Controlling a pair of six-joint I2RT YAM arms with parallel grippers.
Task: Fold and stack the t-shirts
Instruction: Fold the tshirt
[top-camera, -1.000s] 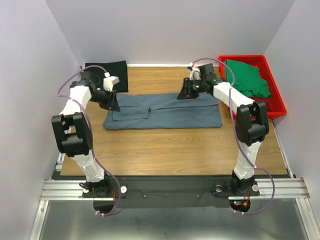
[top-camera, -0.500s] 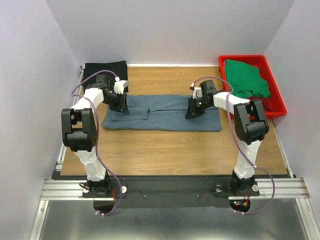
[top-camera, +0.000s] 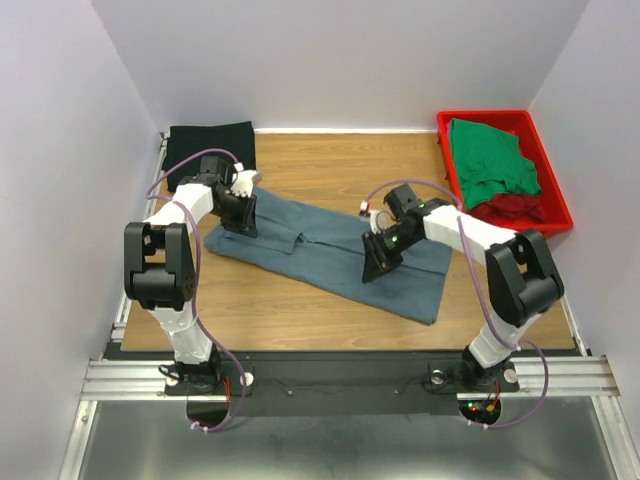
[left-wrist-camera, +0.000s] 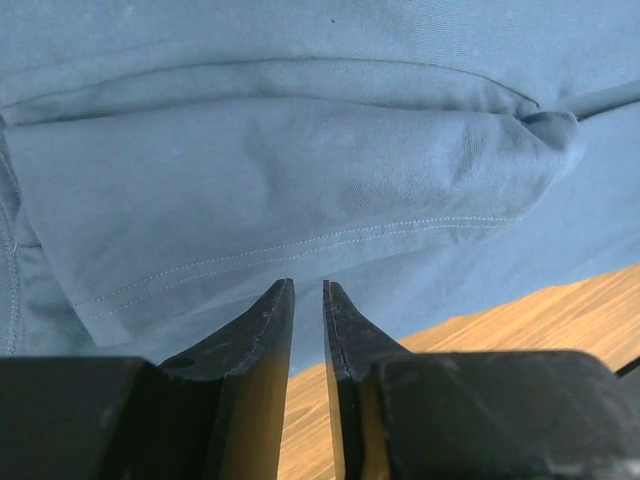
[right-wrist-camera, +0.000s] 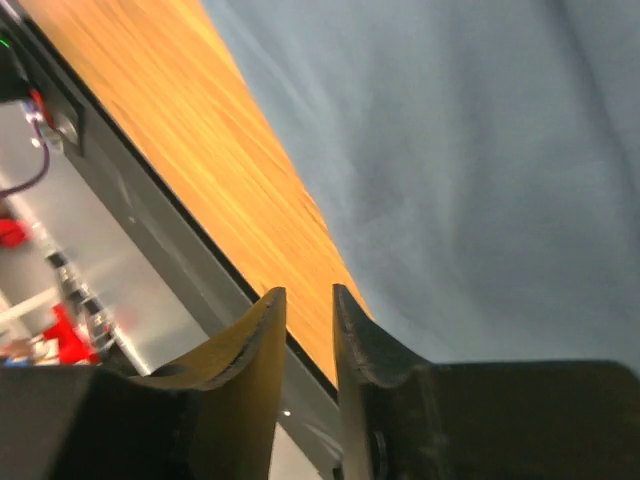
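The blue-grey shirt (top-camera: 330, 245), folded into a long band, lies slantwise across the desk (top-camera: 270, 305). Its left end sits near the black shirt (top-camera: 210, 140) folded in the far left corner, and its right end reaches toward the near edge. The green shirt (top-camera: 490, 160) and the dark red shirt (top-camera: 512, 207) wait heaped in the red tray (top-camera: 447, 125) at far right.

My worry is the band itself. Any sideways pull from one end alone would, I judge, slide the layers apart and drag out the tucked sleeve (left-wrist-camera: 300, 200) at the left. A further pull toward me could also tip the low right corner over the desk's edge.

The left jaws hover at the sleeve's hem, parted by a narrow slot, and I see no cloth between them. The right jaws, over the band's near border, stand just as slightly parted, with wood and the desk's dark edge showing through the gap and nothing pinched.
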